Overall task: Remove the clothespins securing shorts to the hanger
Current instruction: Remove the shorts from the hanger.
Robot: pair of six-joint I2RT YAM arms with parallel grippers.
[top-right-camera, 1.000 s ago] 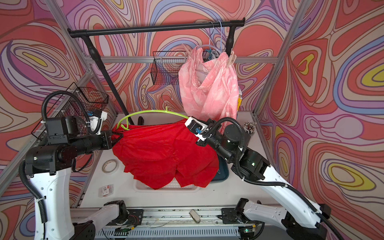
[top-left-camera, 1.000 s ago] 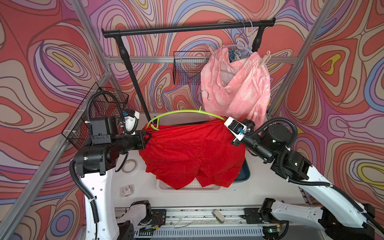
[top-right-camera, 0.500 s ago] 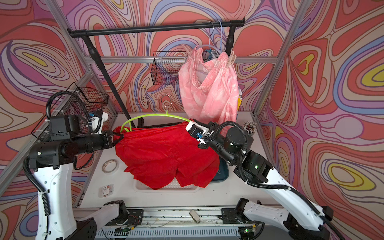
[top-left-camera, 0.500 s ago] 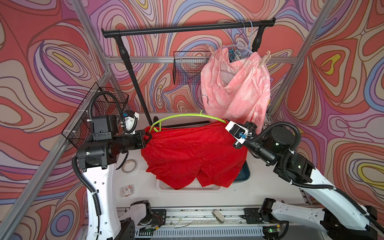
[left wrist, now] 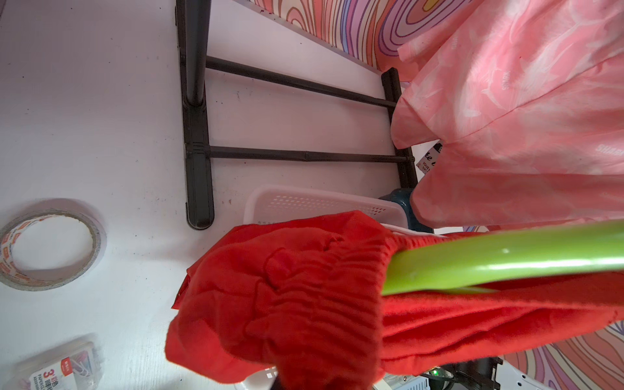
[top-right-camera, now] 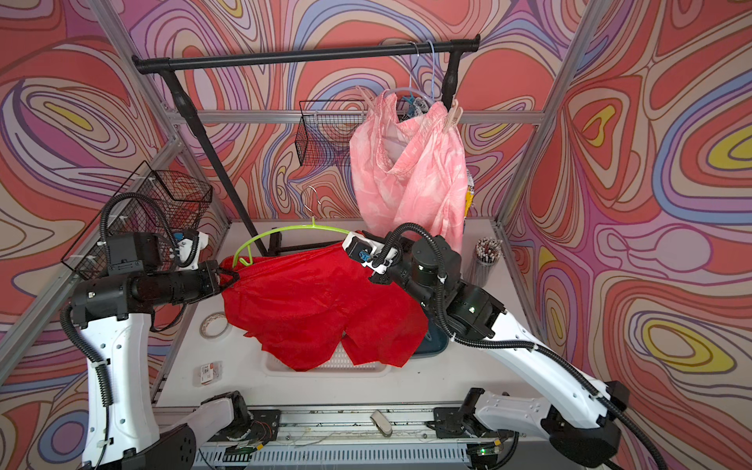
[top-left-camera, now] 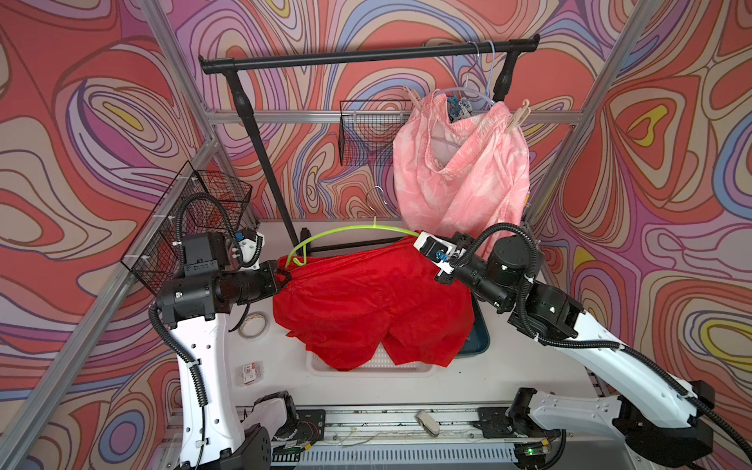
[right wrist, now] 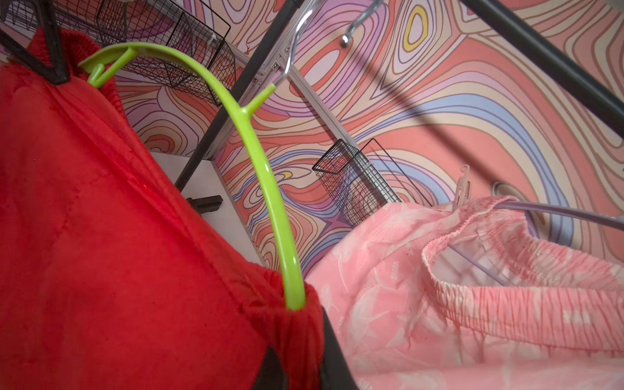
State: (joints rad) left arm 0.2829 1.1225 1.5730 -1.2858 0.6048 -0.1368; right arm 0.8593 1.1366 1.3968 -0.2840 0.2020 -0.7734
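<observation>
The red shorts (top-left-camera: 366, 301) hang spread between my two grippers above the table, also seen in the other top view (top-right-camera: 309, 301). A lime-green hanger (top-left-camera: 350, 236) runs through the waistband. My left gripper (top-left-camera: 285, 276) is shut on the left end of the waistband (left wrist: 304, 304). Where the hanger (right wrist: 266, 175) enters the cloth, my right gripper (right wrist: 300, 358) is shut on the right end. No clothespins show on the red pair. Pink shorts (top-left-camera: 460, 171) hang from the rail, pinned by pale clothespins (top-left-camera: 517, 120) (top-left-camera: 413, 97).
A black clothes rail (top-left-camera: 366, 59) spans the back. Wire baskets hang at the left (top-left-camera: 195, 228) and behind (top-left-camera: 366, 134). Under the red cloth sit a white tray (top-left-camera: 378, 362) and a dark blue bin (top-left-camera: 480, 337). A tape roll (top-left-camera: 252, 325) and a small box (top-left-camera: 250, 372) lie at the left.
My right gripper has moved left with its end of the red shorts, and the green hanger shifted left with it. The left gripper has moved down a little.
</observation>
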